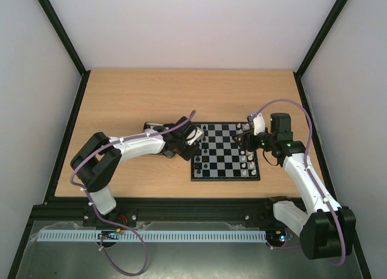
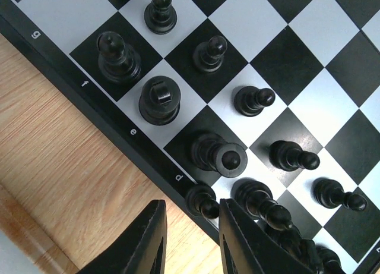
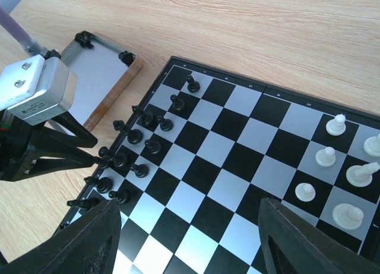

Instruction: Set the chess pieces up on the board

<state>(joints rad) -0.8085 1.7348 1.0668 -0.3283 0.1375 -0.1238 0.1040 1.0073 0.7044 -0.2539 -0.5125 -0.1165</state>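
Note:
The board (image 1: 225, 152) lies right of centre on the wooden table. Black chess pieces (image 2: 159, 100) stand in two rows along its left side. In the left wrist view, one black pawn (image 2: 203, 201) stands on the board's black border near the letter d. My left gripper (image 2: 192, 204) is open around this pawn: the pawn's head is against the right finger (image 2: 249, 244), and a gap shows on the other side. My right gripper (image 3: 190, 205) hangs wide open above the board's (image 3: 237, 161) middle squares, holding nothing.
Cream pieces (image 3: 332, 173) stand on the board's right side. A shiny grey tray (image 3: 101, 78) with a wooden rim lies just left of the board, partly under my left arm (image 1: 145, 146). Bare wooden table (image 1: 181, 97) stretches behind.

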